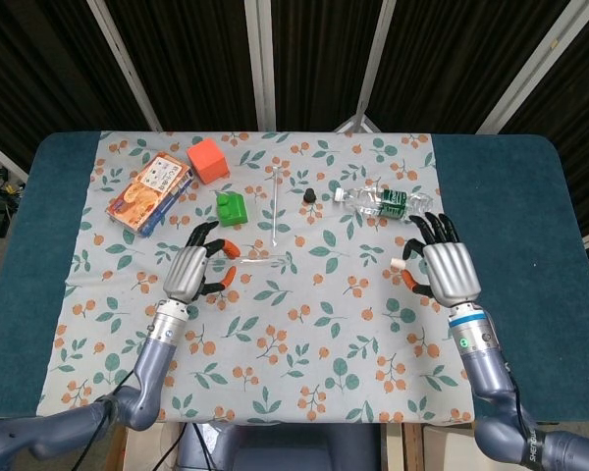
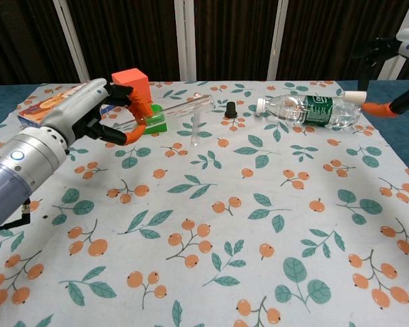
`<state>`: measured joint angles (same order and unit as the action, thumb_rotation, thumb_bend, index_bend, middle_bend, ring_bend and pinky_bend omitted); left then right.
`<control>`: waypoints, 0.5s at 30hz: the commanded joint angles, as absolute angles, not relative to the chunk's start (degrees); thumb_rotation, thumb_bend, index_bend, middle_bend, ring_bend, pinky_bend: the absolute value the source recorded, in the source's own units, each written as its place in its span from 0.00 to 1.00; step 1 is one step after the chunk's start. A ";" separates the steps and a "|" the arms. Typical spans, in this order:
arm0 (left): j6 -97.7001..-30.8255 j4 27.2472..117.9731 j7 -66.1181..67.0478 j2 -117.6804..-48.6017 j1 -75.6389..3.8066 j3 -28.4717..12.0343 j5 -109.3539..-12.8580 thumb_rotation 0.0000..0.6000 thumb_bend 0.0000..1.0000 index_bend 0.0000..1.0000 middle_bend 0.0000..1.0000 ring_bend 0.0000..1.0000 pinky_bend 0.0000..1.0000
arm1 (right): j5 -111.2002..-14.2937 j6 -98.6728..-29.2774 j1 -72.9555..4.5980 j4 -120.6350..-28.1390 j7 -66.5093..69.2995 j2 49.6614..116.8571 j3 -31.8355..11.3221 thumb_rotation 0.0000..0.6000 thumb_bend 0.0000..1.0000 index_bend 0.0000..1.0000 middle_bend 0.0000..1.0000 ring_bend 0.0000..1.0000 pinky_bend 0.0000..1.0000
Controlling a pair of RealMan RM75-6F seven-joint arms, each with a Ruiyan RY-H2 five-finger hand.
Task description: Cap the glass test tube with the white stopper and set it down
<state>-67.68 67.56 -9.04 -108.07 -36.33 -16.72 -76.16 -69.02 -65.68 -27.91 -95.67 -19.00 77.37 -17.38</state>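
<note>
My left hand [image 1: 191, 271] [image 2: 88, 112] pinches one end of a clear glass test tube [image 1: 253, 262] [image 2: 185, 105] and holds it above the cloth, its free end pointing toward the table's middle. A small white stopper [image 1: 400, 264] [image 2: 354, 96] sits pinched in the fingertips of my right hand [image 1: 444, 272] [image 2: 407, 35], which is raised at the right, near the bottle. Stopper and tube are well apart. A second thin glass tube [image 1: 275, 208] [image 2: 195, 127] lies on the cloth behind the held one.
On the floral cloth [image 1: 304, 324] lie a plastic water bottle [image 1: 388, 203] [image 2: 315, 109], a small black stopper [image 1: 310, 195] [image 2: 230, 109], a green brick [image 1: 232, 208] [image 2: 153, 122], an orange cube [image 1: 208, 160] [image 2: 131, 83] and a snack box [image 1: 149, 191] [image 2: 44, 103].
</note>
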 commanded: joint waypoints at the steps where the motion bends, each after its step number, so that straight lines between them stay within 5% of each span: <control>1: -68.21 65.81 -10.78 -110.29 -37.18 -17.59 -75.72 1.00 0.69 0.56 0.48 0.09 0.02 | -69.08 -65.59 -28.71 -96.26 -19.84 76.92 -17.68 1.00 0.44 0.58 0.15 0.05 0.00; 15: -68.38 63.60 -9.91 -114.43 -39.37 -19.08 -74.62 1.00 0.69 0.55 0.48 0.09 0.02 | -72.40 -66.30 -32.44 -96.59 -23.72 78.64 -16.62 1.00 0.44 0.58 0.15 0.05 0.00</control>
<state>-68.62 63.51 -10.45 -114.29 -39.17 -18.86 -75.00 -72.13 -66.26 -32.09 -96.66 -23.32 78.36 -16.71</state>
